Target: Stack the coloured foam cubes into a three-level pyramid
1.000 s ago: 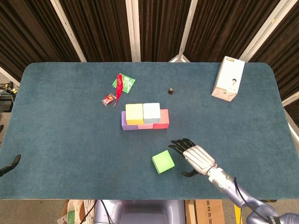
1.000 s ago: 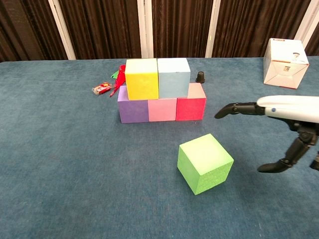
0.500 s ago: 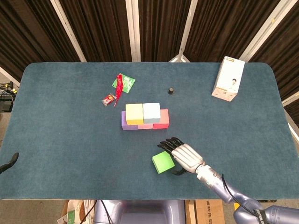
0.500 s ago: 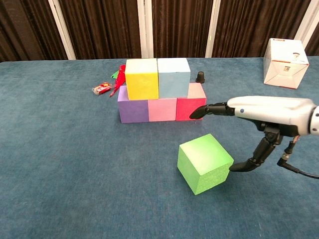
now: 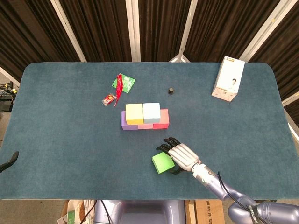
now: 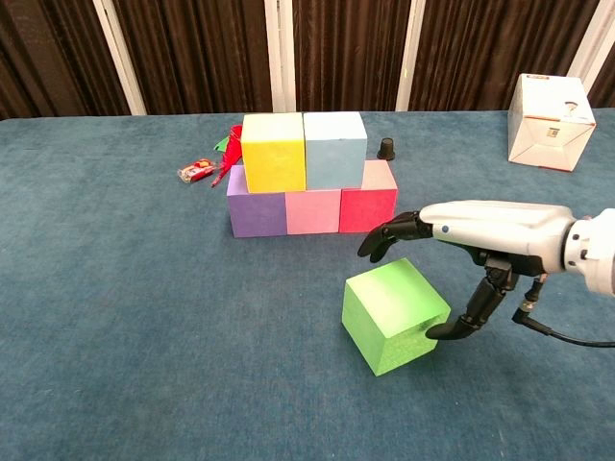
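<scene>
Green cube (image 6: 395, 315) sits low in the middle of the picture, on the blue table (image 5: 60, 130). It looks soft and has a grainy skin.

The right hand (image 6: 452, 252) is at the cube's right side. Its dark fingers (image 6: 384, 235) are spread over the cube's far top edge, and the thumb (image 6: 461, 317) points down by the cube's right face. I cannot tell if they touch the cube yet. The hand has not closed on it. The hand's back is smooth, shiny silver.

Only a dark tip of the left hand (image 5: 10, 159) shows at the left edge of the head view, so I cannot tell how its fingers are.

Behind the green cube stands the stack. A purple cube (image 6: 257, 211), a pink cube (image 6: 313, 211) and a red cube (image 6: 368, 207) sit in a row. A yellow cube (image 6: 274, 152) and a pale blue cube (image 6: 334, 149) sit on top of them.

A white box (image 6: 549, 121) is at the upper right; its print is too small to read. A small black cap (image 6: 385, 148) is behind the stack. Red and green wrappers (image 5: 120, 86) lie to the upper left of it.
</scene>
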### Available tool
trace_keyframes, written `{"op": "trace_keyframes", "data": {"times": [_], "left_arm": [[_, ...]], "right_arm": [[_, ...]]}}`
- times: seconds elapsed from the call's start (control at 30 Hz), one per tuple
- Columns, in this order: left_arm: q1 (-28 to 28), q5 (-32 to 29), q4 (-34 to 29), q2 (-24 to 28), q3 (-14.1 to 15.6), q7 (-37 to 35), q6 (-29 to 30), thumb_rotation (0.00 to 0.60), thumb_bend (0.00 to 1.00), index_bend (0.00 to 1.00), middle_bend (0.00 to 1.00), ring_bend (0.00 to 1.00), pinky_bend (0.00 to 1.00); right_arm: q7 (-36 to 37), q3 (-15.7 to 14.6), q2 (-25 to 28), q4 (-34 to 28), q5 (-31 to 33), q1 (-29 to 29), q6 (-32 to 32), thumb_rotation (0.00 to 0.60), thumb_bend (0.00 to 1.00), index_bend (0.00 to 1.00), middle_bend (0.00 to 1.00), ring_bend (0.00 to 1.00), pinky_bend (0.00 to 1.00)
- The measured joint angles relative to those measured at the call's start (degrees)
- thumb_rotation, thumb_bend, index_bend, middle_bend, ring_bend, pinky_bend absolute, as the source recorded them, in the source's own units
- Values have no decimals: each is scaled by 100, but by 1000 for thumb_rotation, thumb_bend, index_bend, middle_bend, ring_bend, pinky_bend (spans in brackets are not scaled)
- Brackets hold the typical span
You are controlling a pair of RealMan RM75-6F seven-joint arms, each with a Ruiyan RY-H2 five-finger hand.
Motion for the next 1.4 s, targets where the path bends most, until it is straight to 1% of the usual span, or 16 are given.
{"op": "trace_keyframes", "data": {"times": [0.13,0.47,0.63,0.9,1.0,1.2,1.3,1.4], "left_arm": [[-12,-54,3,-28,-16,-35,7,600,298,72,0,0,0],[-24,-178,-34,-38,-38,-44,17,600,298,77,0,0,0],[-36,-224,-52,-33,-29,-21,-27,600,298,85,0,0,0],[-47,-282,-101,-12,-17,-14,-46,600,298,87,0,0,0],[-49,-294,-106,-9,-14,-21,-45,600,298,87,0,0,0],[-68,-310,-77,5,10,71,-84,600,298,87,0,0,0],[-86,-355,-50,11,14,214,-116,600,298,87,0,0,0],[-105,-421,-13,10,0,391,-125,600,298,87,0,0,0]], "right_arm": [[5,-26,-52,33,-28,45,13,600,247,251,247,69,0],[3,-54,-194,142,0,100,99,600,247,268,301,102,0],[-52,-53,-239,160,64,119,136,600,246,302,352,147,0],[-168,-69,-305,186,186,130,202,600,247,381,383,173,0],[-177,-71,-298,165,199,131,235,600,248,392,388,176,0],[-208,-58,-115,-46,205,109,335,600,248,392,388,177,0],[-234,-39,128,-287,231,84,391,600,246,392,388,177,0],[-270,-24,493,-621,283,44,447,600,247,392,388,177,0]]}}
